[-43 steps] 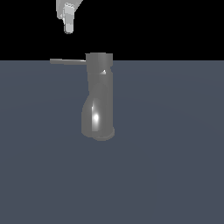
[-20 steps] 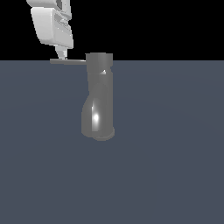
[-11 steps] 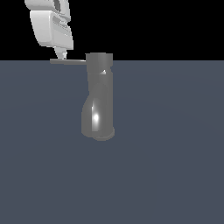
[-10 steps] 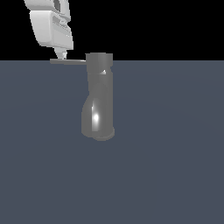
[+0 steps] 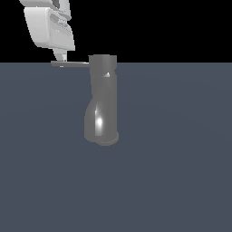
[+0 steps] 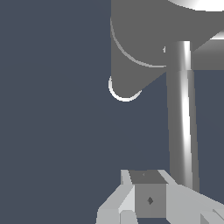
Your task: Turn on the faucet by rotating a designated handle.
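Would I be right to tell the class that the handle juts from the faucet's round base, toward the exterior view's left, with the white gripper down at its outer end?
Not quite. The handle juts from the top cap of the faucet, not its base, as the exterior view shows. It does point to the exterior view's left, with the white gripper down at its outer end.

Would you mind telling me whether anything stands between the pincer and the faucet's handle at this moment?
Nothing visible does. The pincer sits right at the outer end of the handle, on the exterior view's left of the faucet. In the wrist view the rod runs alongside the fingertip with nothing else in between.
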`<state>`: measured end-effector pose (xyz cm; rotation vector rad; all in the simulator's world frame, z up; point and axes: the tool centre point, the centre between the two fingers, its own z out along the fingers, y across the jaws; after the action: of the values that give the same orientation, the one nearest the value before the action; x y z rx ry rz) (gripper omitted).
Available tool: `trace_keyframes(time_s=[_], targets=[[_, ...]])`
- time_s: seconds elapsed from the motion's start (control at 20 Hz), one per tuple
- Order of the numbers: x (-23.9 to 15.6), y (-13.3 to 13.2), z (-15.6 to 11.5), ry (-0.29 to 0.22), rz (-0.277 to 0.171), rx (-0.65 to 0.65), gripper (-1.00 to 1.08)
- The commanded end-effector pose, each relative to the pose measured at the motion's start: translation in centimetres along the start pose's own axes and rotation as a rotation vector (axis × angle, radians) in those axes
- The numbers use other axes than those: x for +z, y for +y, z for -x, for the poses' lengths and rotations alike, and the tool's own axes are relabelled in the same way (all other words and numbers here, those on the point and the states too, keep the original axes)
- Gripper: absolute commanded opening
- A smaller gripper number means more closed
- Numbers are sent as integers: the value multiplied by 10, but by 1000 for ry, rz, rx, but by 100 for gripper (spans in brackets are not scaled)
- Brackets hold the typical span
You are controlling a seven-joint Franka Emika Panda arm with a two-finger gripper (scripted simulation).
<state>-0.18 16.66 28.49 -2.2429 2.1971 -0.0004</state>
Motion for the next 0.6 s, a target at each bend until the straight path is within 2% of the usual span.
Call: trace_keyframes(time_s=[0.0,0.55], targets=[[0,7,-1,1,2,0,-100],[0,36,-3,1,2,0,-100]])
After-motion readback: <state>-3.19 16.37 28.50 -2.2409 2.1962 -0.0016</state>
